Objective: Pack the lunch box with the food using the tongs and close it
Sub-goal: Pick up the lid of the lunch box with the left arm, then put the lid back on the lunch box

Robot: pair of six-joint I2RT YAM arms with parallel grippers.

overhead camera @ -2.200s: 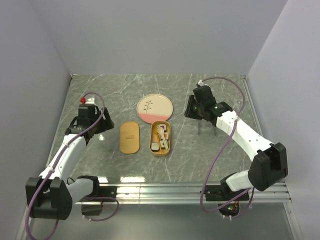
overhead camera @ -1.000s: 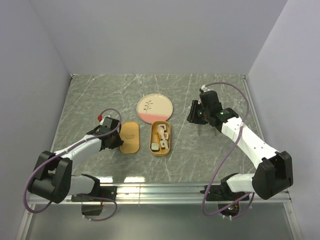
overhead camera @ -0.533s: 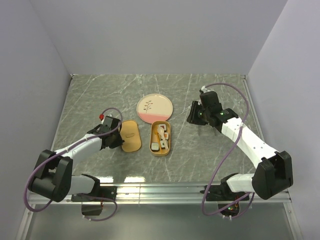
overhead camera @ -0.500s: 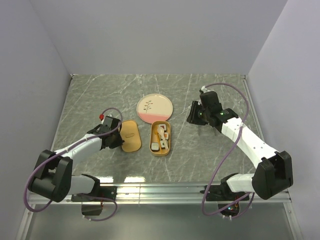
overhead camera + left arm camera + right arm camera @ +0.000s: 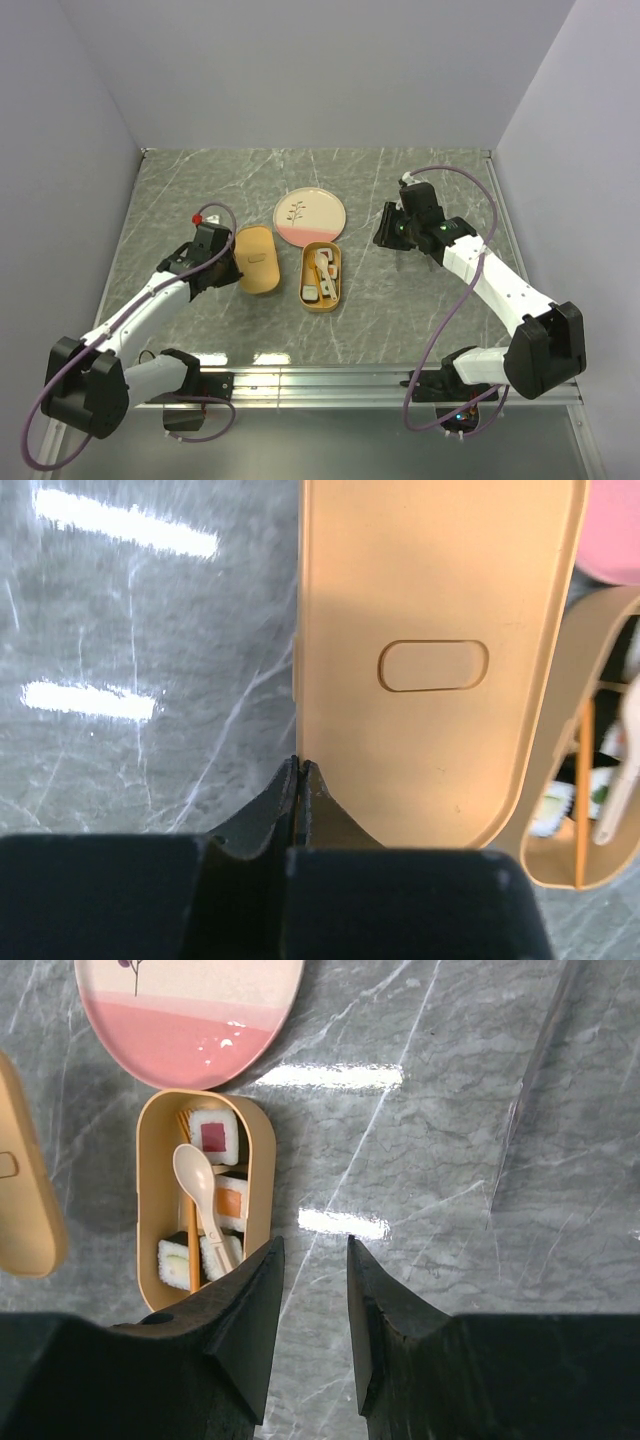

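The left gripper point(image 5: 299, 770) is pinched tight on the long edge of the lid point(image 5: 435, 660), which hangs just left of the box point(image 5: 203, 1200); the sushi point(image 5: 214, 1136) is already inside, with one spoon. Carry the lid level over the box, square the rounded ends, then press it down (a thin edge grip may let it pivot). The right gripper point(image 5: 311, 1260) is part open, holding nothing; the tongs point(image 5: 532, 1085) lie on the table beyond.

The lid point(image 5: 255, 259) lies left of the box point(image 5: 321, 276); the plate point(image 5: 310, 216) sits behind both. Sushi point(image 5: 214, 1135) and a spoon point(image 5: 199, 1195) lie inside the box.
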